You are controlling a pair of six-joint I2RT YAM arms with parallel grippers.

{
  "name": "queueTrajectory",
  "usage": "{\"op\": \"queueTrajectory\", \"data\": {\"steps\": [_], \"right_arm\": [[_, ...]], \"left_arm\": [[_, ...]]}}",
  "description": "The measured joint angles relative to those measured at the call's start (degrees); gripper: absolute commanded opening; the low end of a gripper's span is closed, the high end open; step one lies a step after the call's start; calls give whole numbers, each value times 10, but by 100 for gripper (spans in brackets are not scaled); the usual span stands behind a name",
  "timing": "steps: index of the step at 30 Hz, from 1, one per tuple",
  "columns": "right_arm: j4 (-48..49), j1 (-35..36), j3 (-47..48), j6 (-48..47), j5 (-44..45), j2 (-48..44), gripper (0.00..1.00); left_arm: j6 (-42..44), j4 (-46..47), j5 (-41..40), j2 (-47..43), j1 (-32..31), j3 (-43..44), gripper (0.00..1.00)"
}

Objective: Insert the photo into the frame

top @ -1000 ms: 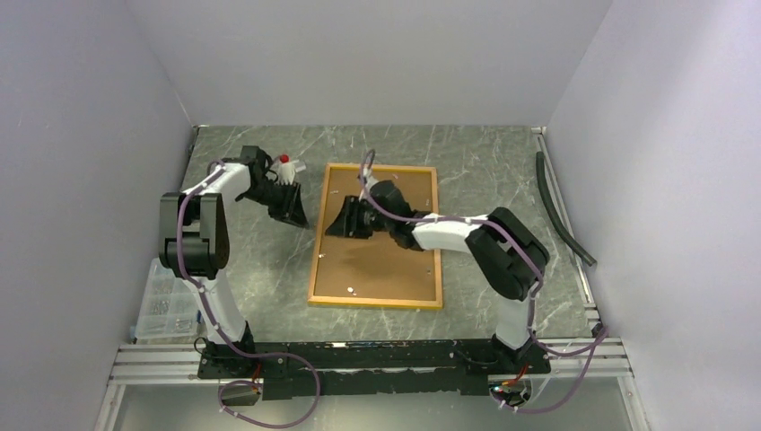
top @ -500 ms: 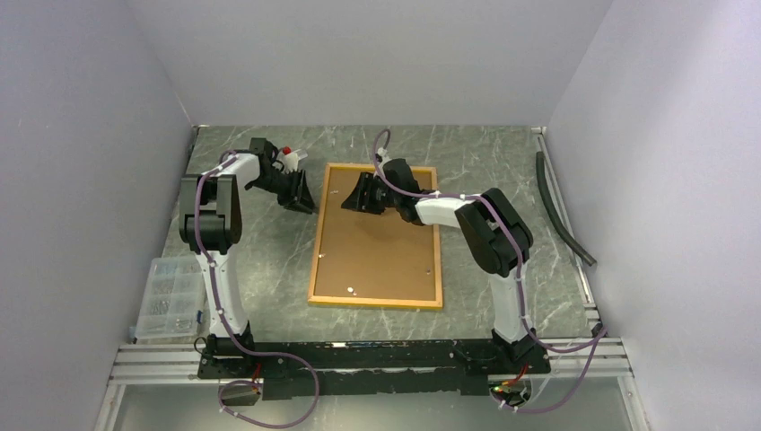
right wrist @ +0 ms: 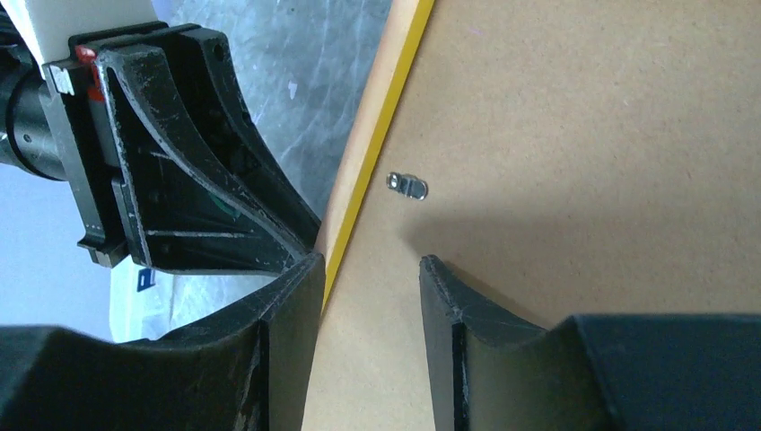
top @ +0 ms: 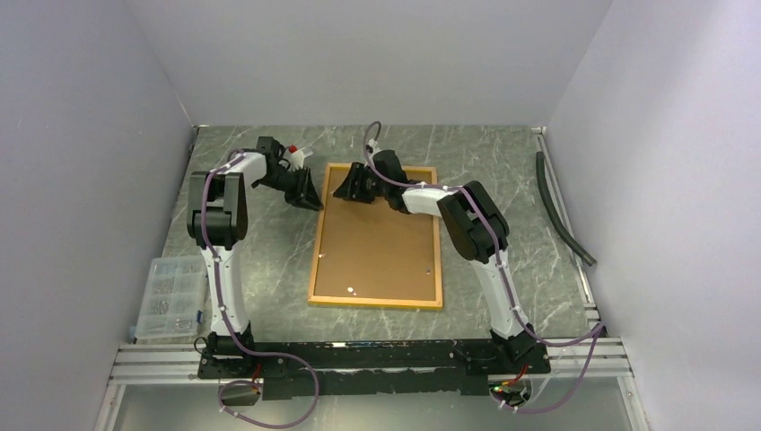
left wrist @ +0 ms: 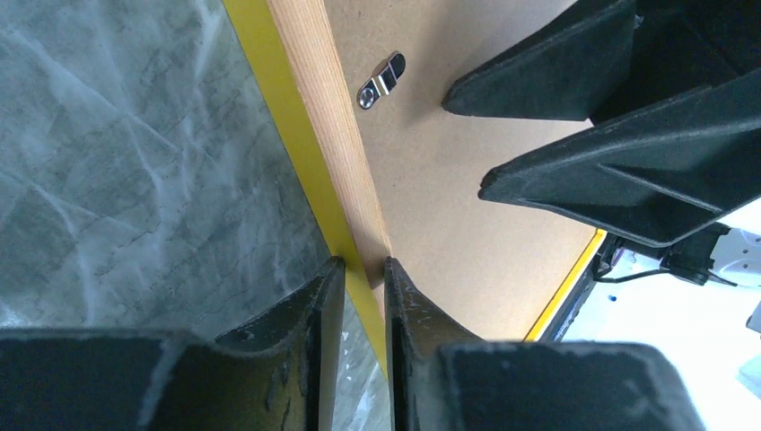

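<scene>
Frame (top: 374, 303), laid back-up with long axis 12 to 6 o'clock, is pinched on its 9 o'clock rail near the far corner by the narrow-set left claw (left wrist: 363, 265), the right claw (right wrist: 370, 265) being held half-open and empty at 3 o'clock of it over the board (top: 381, 256); no photo can be seen.

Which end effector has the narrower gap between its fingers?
The left end effector: its fingers pinch the frame rail, whereas those of the right end effector stand wide apart over the backing board.
</scene>
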Motion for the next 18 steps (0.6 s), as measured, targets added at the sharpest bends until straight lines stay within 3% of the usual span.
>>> {"op": "queueTrajectory", "data": {"steps": [18], "right_arm": [[-3, 0, 78, 24, -5, 56, 43]], "left_arm": [[-3, 8, 14, 1, 3, -7, 13]]}}
